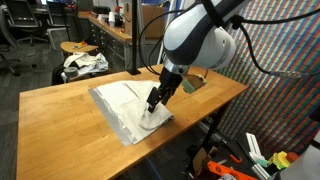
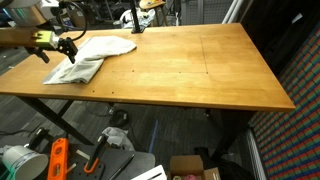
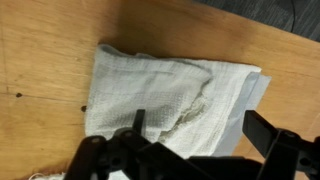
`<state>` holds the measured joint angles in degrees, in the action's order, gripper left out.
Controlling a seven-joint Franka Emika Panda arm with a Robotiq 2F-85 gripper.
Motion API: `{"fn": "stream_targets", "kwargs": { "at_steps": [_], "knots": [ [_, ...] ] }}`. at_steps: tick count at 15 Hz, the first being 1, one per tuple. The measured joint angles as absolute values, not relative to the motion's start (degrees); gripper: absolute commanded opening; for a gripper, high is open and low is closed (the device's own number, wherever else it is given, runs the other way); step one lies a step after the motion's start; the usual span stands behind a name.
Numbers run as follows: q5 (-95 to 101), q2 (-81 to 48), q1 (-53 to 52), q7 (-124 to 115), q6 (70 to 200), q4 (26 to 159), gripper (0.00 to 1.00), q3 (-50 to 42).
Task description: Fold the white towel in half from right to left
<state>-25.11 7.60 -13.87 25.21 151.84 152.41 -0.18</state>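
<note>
The white towel [image 1: 122, 98] lies on the wooden table [image 1: 60, 110], bunched and doubled over itself. In the wrist view the towel [image 3: 160, 85] shows a textured upper layer, with a smoother greyish layer peeking out along its right edge. My gripper [image 1: 155, 100] hovers just over the towel's end nearest the table edge. In an exterior view the gripper [image 2: 60, 45] is at the table's far left, by the towel [image 2: 95, 48]. In the wrist view the gripper [image 3: 197, 122] is open, its two dark fingers [image 3: 262, 130] wide apart with only cloth below them.
A mottled cloth bundle [image 1: 85, 63] rests on a stool behind the table. Chairs and benches stand further back. Beside the table lie an orange tool [image 2: 57, 160] and boxes [image 2: 190, 167]. The table's edge [image 2: 150, 100] runs close to the towel.
</note>
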Motion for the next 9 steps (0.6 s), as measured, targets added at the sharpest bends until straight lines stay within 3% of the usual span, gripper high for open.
{"fn": "stream_targets", "kwargs": {
  "at_steps": [9],
  "knots": [
    [-26.55, -4.06, -8.26, 31.96, 147.34, 148.25, 1.00, 0.24]
  ]
}}
